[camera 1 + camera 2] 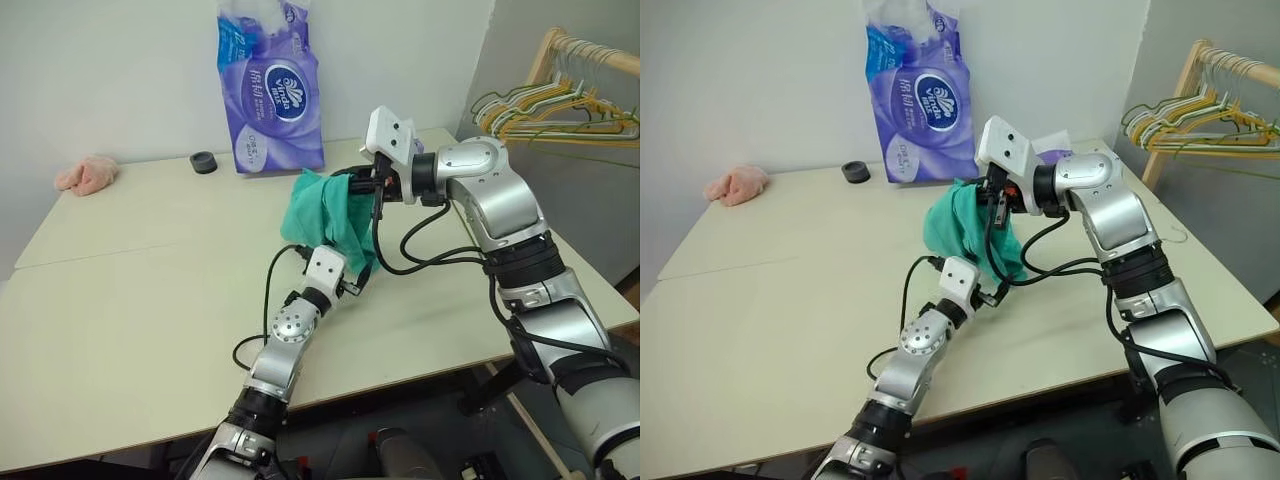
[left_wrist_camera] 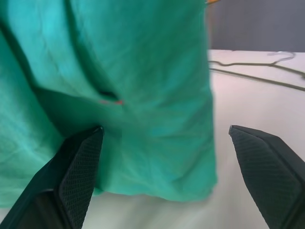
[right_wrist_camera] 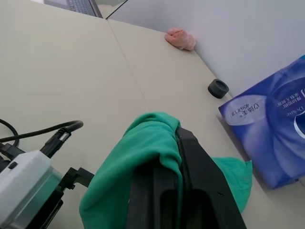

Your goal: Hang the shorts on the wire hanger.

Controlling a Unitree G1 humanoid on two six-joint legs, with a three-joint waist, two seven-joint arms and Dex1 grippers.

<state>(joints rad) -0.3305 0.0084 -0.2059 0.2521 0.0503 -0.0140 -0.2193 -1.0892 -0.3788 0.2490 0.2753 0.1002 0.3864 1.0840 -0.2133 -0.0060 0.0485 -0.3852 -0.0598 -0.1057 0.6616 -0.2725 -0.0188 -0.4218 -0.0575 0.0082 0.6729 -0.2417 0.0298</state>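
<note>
Those teal-green soft cloth shorts (image 1: 330, 215) look light and floppy, so you'll want to pinch a bunched edge near the waistband. Your right gripper (image 3: 177, 157) is clamped tight on them, dangling them above the beige table (image 1: 130, 290). Your left gripper (image 2: 164, 164) gapes wide around the hanging hem, holding nothing. The thin olive-green wire hanger (image 2: 259, 76) lies on the table beyond the shorts.
</note>
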